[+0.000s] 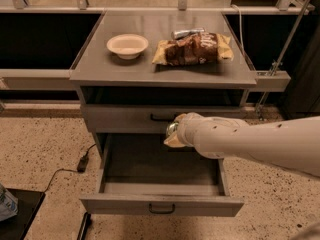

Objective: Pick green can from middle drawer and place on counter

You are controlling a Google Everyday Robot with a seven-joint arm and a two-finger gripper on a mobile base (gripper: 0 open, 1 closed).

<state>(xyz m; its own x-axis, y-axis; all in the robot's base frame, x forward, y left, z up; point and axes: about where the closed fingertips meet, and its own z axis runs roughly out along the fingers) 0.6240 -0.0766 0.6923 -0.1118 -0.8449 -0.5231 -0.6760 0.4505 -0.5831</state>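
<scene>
Gripper: my gripper (175, 132) hangs just below the desk's (100, 69) front edge, a little right of its middle, in front of the shut top drawer (125, 118).
Jaws: pinched on the green can (171, 128), one pale finger above it and one beneath.
Green can: I see only its rounded greenish end, poking out at the left of the jaws, held up above the drawer's floor.
Middle drawer (120, 204): pulled out towards me, dark grey inside, directly under the can.
Desk top: bowl (127, 45) towards the left edge, chip bag (192, 49) towards the right edge, silver can (186, 32) touching the bag's far side, nearer the back edge.
</scene>
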